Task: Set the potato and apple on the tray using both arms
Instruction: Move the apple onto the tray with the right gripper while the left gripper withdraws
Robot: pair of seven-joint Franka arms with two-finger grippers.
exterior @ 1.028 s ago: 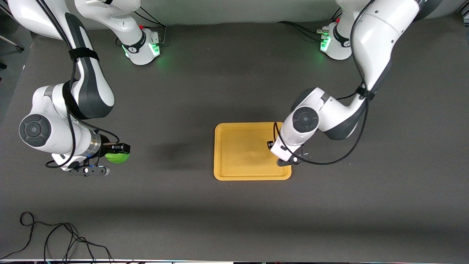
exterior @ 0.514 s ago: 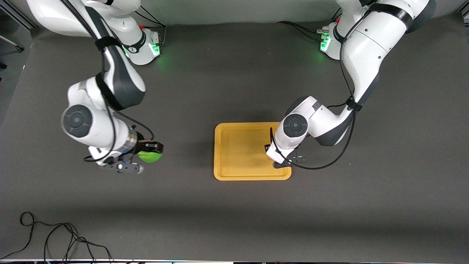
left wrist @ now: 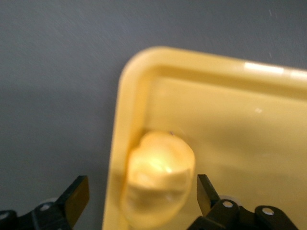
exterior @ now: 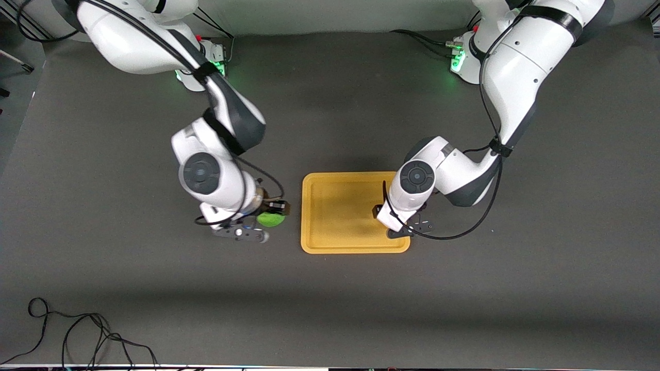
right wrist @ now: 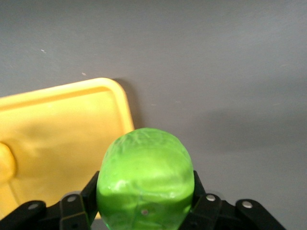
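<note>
The yellow-orange tray (exterior: 335, 206) lies mid-table. The yellow-tan potato (left wrist: 158, 182) rests in the tray by a corner, at the left arm's end. My left gripper (left wrist: 140, 196) is open over it, with a finger (left wrist: 76, 199) clear of each side. In the front view the left wrist (exterior: 407, 198) hides the potato. My right gripper (exterior: 272, 212) is shut on the green apple (exterior: 270, 219), just off the tray's edge at the right arm's end. The right wrist view shows the apple (right wrist: 144, 177) between the fingers, the tray corner (right wrist: 62, 124) and a bit of potato (right wrist: 5, 160).
The dark grey table mat (exterior: 330, 299) runs all around the tray. A loose black cable (exterior: 77, 335) lies near the front edge at the right arm's end. The two green-lit arm bases (exterior: 206, 69) stand along the table's edge farthest from the front camera.
My right arm has carried the apple from the right arm's end of the table up to the tray's edge. My left arm has stayed over the tray's corner.
</note>
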